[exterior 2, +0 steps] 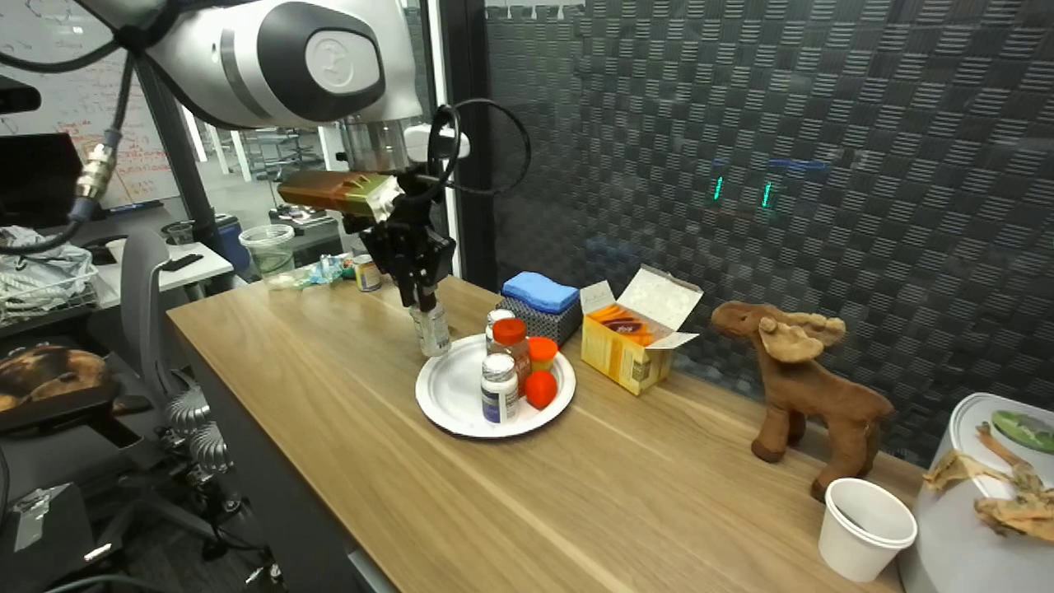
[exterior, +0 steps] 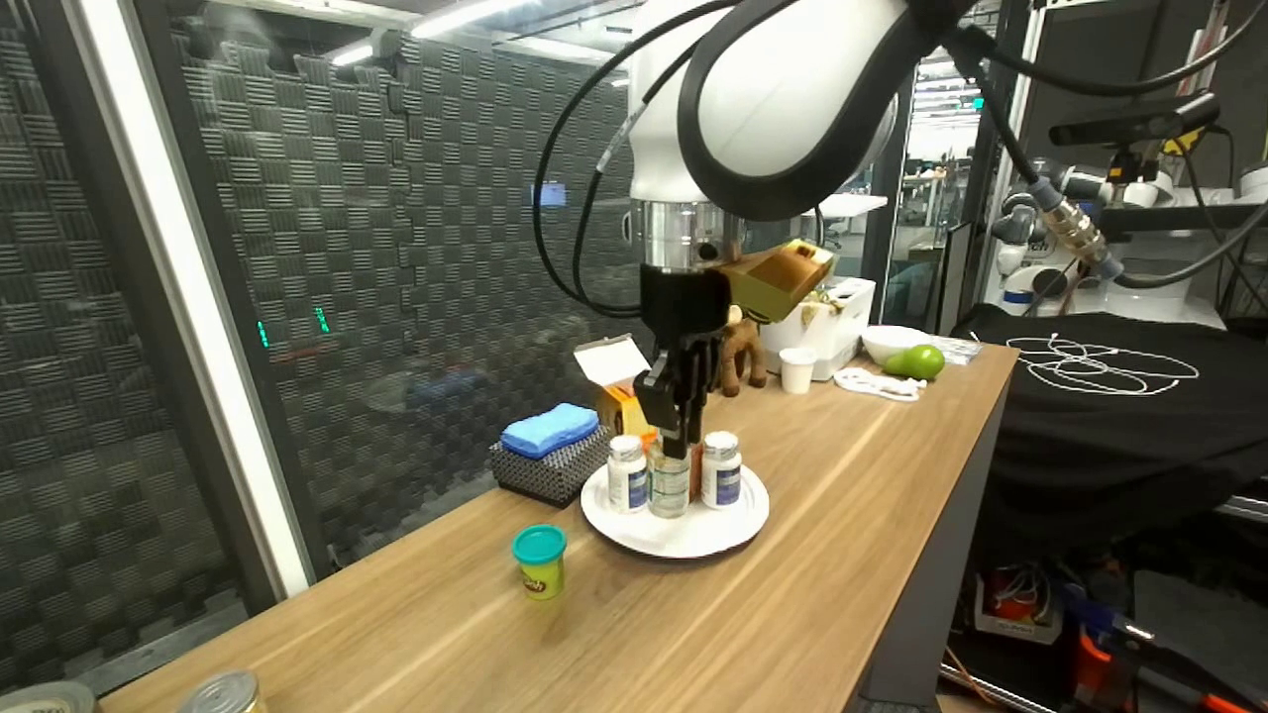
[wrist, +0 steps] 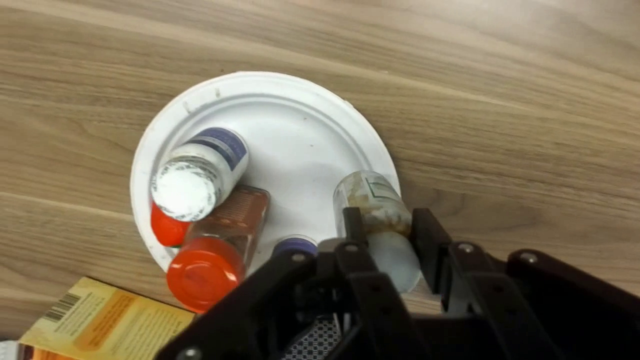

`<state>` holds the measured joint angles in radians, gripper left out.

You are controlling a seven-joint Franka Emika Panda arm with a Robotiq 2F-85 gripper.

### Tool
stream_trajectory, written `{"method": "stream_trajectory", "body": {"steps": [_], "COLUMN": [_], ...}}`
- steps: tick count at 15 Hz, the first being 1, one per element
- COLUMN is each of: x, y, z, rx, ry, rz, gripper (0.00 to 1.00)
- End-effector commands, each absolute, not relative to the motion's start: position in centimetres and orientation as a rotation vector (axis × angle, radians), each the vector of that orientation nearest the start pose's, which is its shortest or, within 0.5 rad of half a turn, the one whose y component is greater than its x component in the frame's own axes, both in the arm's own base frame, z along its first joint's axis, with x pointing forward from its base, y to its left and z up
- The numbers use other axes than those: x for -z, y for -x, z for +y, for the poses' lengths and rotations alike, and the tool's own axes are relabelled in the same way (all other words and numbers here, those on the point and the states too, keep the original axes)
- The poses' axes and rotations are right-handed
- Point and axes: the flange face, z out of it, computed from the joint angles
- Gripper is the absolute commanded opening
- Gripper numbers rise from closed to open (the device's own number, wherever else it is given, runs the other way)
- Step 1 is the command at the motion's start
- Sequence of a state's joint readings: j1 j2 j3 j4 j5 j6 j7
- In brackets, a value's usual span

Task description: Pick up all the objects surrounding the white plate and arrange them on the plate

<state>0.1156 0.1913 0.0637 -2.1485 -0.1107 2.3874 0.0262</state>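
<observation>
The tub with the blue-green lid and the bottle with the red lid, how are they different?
The tub stands on the wooden table, while the bottle stands on the white plate. The tub's body is yellow-green; the bottle's is reddish brown and partly see-through. The tub stands by itself, but the bottle is crowded by other things. Both are upright with their lids on.

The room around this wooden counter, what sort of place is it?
Probably a robotics lab or office: a robot arm reaches over the counter, and an exterior view shows a whiteboard with writing and a grey chair.
</observation>
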Motion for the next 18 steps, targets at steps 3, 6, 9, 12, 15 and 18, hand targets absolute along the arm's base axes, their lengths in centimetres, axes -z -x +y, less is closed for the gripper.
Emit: {"method": "stream_trajectory", "body": {"steps": [3, 6, 9, 12, 15, 18], "x": [-29.9, -28.5, -27.4, -26.9, -28.1, -30.5], "y": [-56.9, -57.0, -56.9, -56.7, -56.3, -56.1], "z": [6.1, 4.8, 4.0, 3.7, 3.9, 5.4], "rx": [0.087, 0.04, 0.005, -0.015, 0.022, 0.122], "ry": [3.202, 3.194, 3.186, 3.177, 3.195, 3.229], "rz": [-0.213, -0.175, -0.145, -0.13, -0.136, -0.155], "gripper": [0.16, 0.16, 0.16, 0.15, 0.62, 0.84]}}
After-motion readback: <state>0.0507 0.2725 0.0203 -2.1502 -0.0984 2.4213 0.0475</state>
